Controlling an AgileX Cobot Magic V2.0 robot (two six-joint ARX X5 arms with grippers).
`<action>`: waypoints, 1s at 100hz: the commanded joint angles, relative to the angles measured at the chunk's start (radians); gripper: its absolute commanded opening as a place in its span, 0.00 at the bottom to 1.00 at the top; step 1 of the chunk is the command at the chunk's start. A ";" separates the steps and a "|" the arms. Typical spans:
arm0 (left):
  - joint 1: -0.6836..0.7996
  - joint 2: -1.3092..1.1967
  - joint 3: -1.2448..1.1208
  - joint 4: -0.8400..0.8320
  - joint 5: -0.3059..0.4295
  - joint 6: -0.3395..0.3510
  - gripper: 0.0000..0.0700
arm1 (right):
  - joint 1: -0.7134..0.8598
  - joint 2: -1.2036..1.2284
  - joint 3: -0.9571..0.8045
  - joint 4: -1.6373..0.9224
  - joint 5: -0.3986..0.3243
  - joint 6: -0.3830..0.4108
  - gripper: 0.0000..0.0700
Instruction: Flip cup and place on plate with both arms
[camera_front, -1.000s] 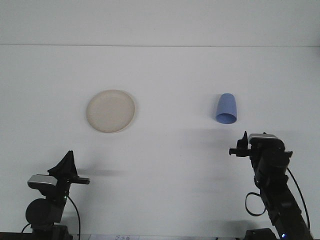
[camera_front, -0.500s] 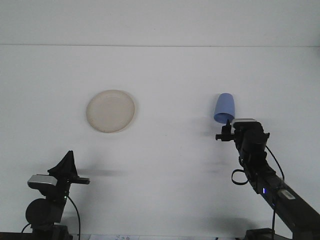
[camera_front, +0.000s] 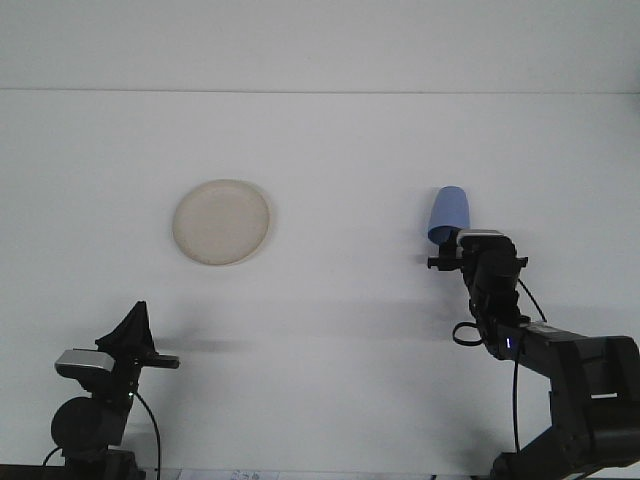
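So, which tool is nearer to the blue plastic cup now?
The right tool: it sits right at the blue plastic cup, at its lower end. The left tool stays far away at the table's lower left.

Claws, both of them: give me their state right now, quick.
Left claw: holding nothing, parked near the table's front edge; shut.
Right claw: at the blue cup, grip cannot be told.

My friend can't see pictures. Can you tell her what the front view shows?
The robot's right claw is reaching out to a blue cup lying on its side on a white table, covering the cup's bottom edge. A round cream plate lies farther left with nothing on it, and the left claw waits low near the front, away from both.
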 joint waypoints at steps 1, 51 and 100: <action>0.000 -0.002 -0.019 0.010 -0.002 -0.003 0.02 | -0.008 0.024 0.027 0.047 -0.019 -0.007 0.61; 0.000 -0.002 -0.019 0.010 -0.002 -0.003 0.02 | -0.035 -0.022 0.089 -0.002 -0.151 -0.029 0.00; 0.000 -0.002 -0.019 0.010 -0.002 -0.003 0.02 | 0.161 -0.417 0.604 -1.276 -0.307 -0.135 0.00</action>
